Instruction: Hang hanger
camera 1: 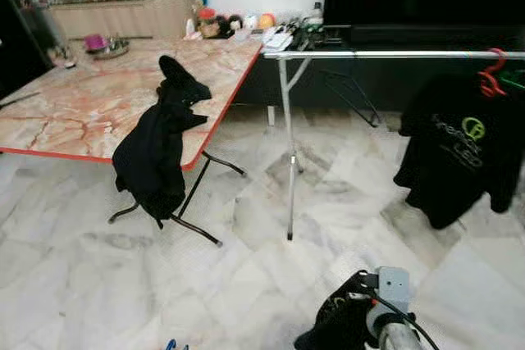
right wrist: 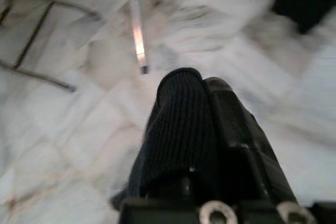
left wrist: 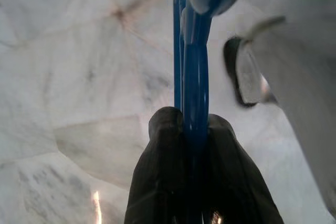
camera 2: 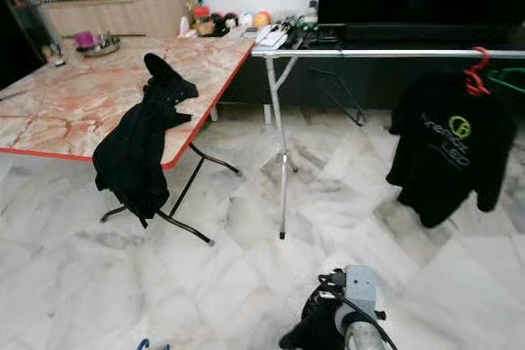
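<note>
My left gripper (left wrist: 191, 129) has its two black fingers (left wrist: 163, 171) squeezed tight on a blue hanger (left wrist: 195, 66), and the thin blue plastic runs up between them over the pale floor. In the head view, just a bit of that blue hanger peeks in at the bottom edge, low on my left. My right gripper (right wrist: 202, 85) points at the marble floor with black cloth held in its fingers. I think I am in the carrying step: the hanger is in my hand but not hung yet. The silver clothes rail (camera 1: 394, 54) is well ahead of me and to my right. It starts beside the far right corner of the marble folding table (camera 1: 74, 104). A red hanger (camera 1: 492, 75) with a black T-shirt (camera 1: 459, 153) already hangs on the rail near its right end. A black jacket (camera 1: 156, 149) hangs over the near right edge of the table. Next I should walk up to the rail, lift my left arm, and hook the blue hanger on the bare part between the rail's leg (camera 1: 289, 145) and the T-shirt.
</note>
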You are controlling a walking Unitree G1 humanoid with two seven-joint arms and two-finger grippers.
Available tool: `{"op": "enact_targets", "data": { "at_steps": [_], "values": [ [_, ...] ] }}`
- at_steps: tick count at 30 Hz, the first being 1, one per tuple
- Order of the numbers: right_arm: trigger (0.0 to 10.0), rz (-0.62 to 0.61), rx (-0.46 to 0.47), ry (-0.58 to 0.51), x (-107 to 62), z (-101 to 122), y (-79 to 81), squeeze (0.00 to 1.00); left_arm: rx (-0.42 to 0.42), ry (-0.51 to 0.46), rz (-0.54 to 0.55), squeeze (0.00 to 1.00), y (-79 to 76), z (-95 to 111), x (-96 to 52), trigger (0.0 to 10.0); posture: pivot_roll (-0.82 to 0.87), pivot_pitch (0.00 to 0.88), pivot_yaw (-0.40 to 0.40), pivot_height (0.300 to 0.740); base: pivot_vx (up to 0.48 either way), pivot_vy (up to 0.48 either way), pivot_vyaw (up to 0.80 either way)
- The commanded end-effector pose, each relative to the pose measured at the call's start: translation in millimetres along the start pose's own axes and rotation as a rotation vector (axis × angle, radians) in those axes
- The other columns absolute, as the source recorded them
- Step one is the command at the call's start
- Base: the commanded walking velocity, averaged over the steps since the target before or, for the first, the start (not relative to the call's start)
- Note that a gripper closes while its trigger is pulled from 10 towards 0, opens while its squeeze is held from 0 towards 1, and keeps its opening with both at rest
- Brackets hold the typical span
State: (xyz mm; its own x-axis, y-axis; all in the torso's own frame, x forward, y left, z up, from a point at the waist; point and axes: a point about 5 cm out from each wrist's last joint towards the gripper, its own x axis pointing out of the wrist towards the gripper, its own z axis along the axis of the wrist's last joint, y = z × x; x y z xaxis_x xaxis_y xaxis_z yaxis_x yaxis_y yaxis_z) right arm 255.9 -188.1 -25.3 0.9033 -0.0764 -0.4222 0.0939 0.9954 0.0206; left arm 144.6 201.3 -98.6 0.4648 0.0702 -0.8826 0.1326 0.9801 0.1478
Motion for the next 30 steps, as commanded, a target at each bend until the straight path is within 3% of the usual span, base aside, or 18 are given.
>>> {"op": "enact_targets", "data": {
  "at_steps": [1,6,30],
  "values": [
    [10.0,0.007,0.008,-0.023,1.5,4.1,4.4,0.0,0.005,0.0,0.019,0.0,8.8,-0.6,-0.6,10.0,0.01,0.016,0.042,0.74,-0.322,0.0,0.0],
    [10.0,0.009,0.008,-0.022,1.5,4.0,4.7,0.0,0.006,0.005,0.022,0.0,10.7,-2.4,-1.1,10.0,0.01,0.017,0.041,0.74,-0.326,0.0,0.0],
    [10.0,0.012,0.004,-0.023,1.1,3.7,4.3,0.0,-0.02,-0.035,0.049,0.0,16.2,4.6,-0.9,10.0,0.0,0.0,0.044,0.74,0.0,0.0,0.0]
  ]
}}
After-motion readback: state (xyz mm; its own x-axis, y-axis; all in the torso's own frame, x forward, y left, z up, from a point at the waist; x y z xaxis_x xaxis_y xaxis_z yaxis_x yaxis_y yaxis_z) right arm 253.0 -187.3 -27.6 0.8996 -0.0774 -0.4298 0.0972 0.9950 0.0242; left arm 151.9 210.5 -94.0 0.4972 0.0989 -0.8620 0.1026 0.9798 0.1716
